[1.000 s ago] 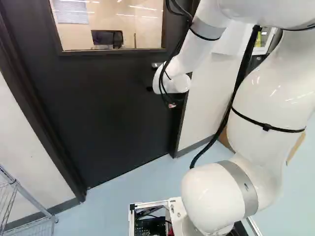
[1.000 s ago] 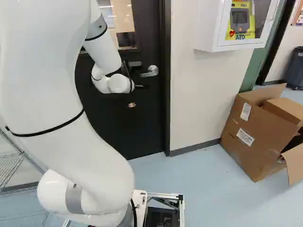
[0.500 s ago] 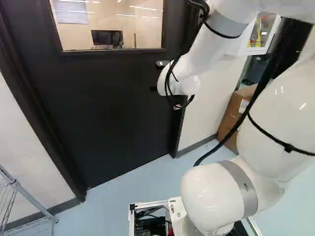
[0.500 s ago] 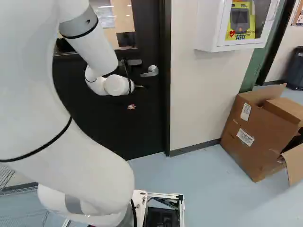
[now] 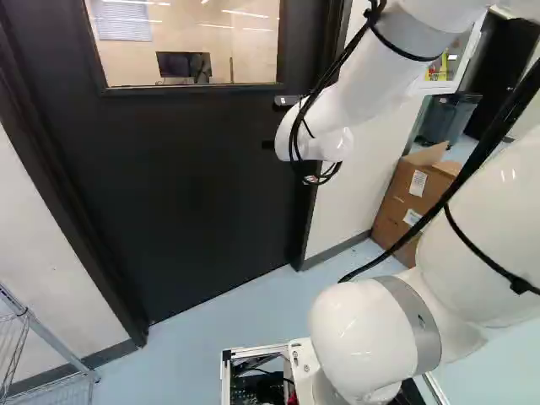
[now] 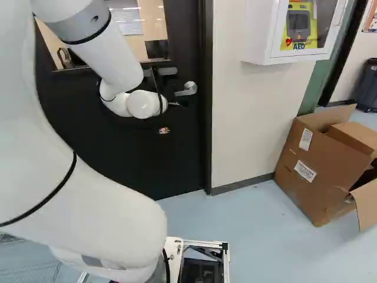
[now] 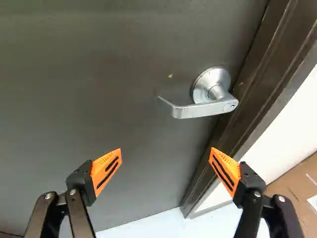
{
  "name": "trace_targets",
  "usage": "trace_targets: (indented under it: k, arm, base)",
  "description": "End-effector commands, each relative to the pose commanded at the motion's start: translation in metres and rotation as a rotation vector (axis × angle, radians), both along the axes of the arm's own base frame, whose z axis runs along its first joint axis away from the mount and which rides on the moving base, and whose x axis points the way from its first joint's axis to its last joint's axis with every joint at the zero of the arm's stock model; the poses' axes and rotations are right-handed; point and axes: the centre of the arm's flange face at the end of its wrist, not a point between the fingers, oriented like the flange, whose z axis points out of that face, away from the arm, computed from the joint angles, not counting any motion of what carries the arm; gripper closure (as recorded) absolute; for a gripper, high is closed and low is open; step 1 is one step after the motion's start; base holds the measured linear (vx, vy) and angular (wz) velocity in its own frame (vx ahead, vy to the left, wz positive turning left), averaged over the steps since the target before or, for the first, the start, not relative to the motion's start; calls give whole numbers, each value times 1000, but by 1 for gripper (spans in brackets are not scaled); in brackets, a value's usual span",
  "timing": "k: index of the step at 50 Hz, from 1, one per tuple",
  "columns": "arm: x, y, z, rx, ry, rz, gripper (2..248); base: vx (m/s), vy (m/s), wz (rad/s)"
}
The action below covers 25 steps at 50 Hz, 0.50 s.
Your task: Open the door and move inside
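Lever handle (image 7: pixel 200 109) is my target, so I'll place everything by it. Nearest me, the arm (image 6: pixel 115 62) reaches toward it. The jaws stand wide apart short of the lever, holding nothing, both orange pads (image 7: pixel 101 164) clear of it. If I drive straight on, I could slide past beneath the lever and bump bare door, since it isn't centred between them. Closing only on its smooth free end could let it slip before the latch clears. The door (image 5: pixel 186 186) around the lever looks shut; I can't tell which way it swings, and guessing wrong would strain the arm. Just beside the lever's pivot runs the door frame (image 7: pixel 267 74); drifting that way could jam a fingertip there.
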Motion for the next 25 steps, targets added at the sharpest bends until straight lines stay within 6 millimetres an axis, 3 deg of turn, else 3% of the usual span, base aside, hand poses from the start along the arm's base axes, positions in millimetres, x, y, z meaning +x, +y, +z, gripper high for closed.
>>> trace_targets:
  k: [25]
  arm:
    - [-4, 0, 26, 3, -62, 0, 3]
  base:
    - [0, 0, 0]
